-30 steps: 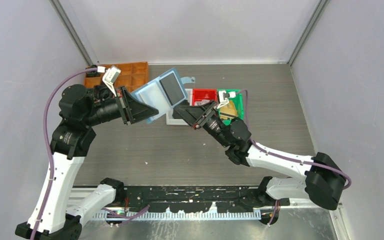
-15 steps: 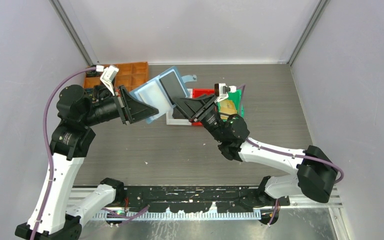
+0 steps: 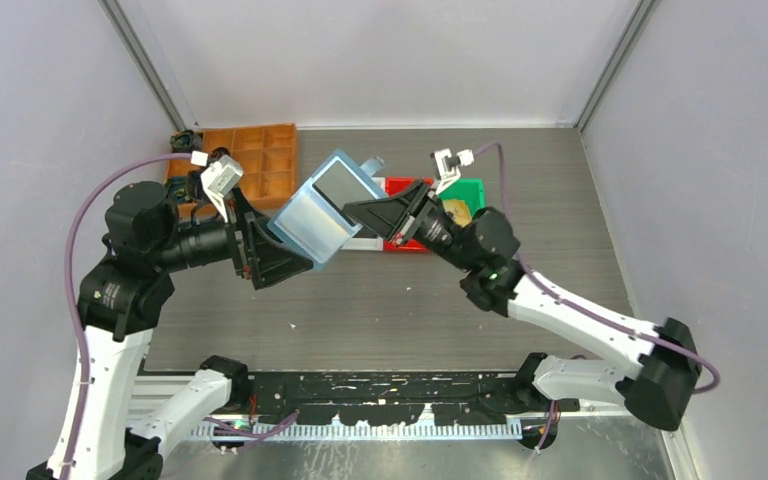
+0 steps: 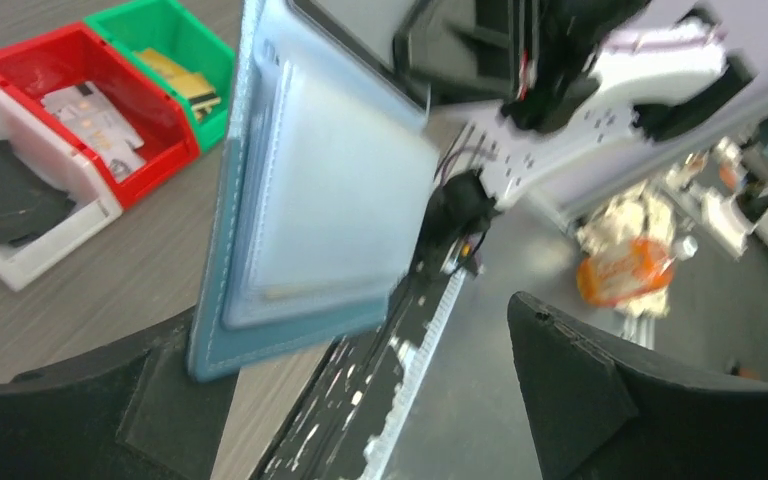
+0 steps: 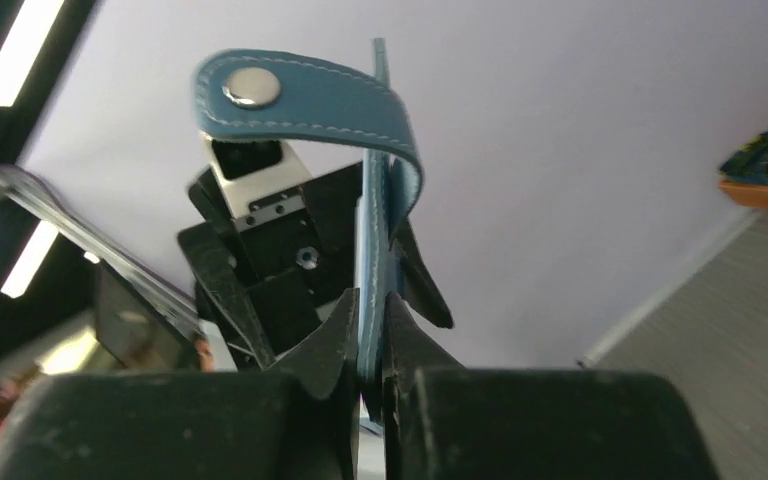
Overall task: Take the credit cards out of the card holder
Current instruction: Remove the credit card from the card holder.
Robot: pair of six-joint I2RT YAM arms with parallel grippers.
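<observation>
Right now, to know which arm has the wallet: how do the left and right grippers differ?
The left gripper stands wide open; the right gripper is shut. The right one pinches the card holder by its edge, while the left one grips nothing, the holder merely standing beside one of its fingers. Both are raised above the table, facing each other.

The blue card holder (image 3: 318, 208) hangs open and tilted in the air, upper middle of the frame, pale inside showing, with a dark credit card (image 3: 338, 184) tucked in its far half.
</observation>
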